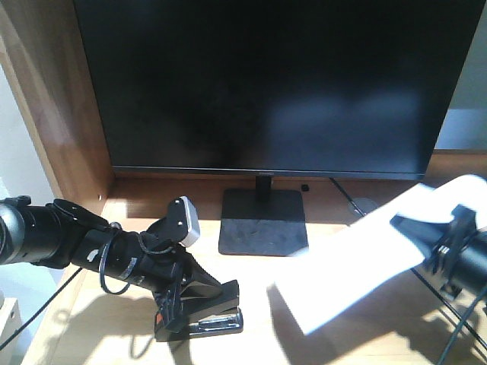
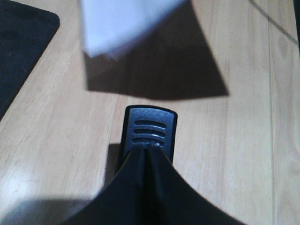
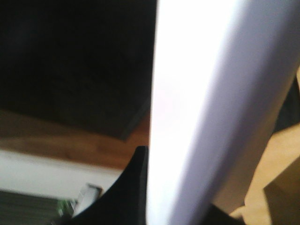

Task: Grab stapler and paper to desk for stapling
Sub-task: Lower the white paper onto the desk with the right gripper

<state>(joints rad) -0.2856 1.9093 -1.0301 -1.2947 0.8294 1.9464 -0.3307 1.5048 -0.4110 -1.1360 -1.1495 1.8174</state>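
The black stapler [image 1: 204,319] with an orange-red patch lies low on the light wood desk [image 1: 358,342] at the front left. My left gripper [image 1: 217,293] is shut on it from above. In the left wrist view the shut fingers [image 2: 140,187] cover most of the stapler, and only its ribbed end [image 2: 150,129] shows. The white paper [image 1: 365,262] hangs tilted above the desk's right half, held at its far right end by my right gripper [image 1: 449,243]. In the right wrist view the paper [image 3: 201,112] fills the middle, and a black finger [image 3: 136,187] presses against its left face.
A big black monitor [image 1: 266,84] stands at the back, with its square base [image 1: 262,220] in the middle of the desk. A darker wooden side panel [image 1: 53,114] walls the left. A cable [image 1: 346,194] runs behind the base on the right.
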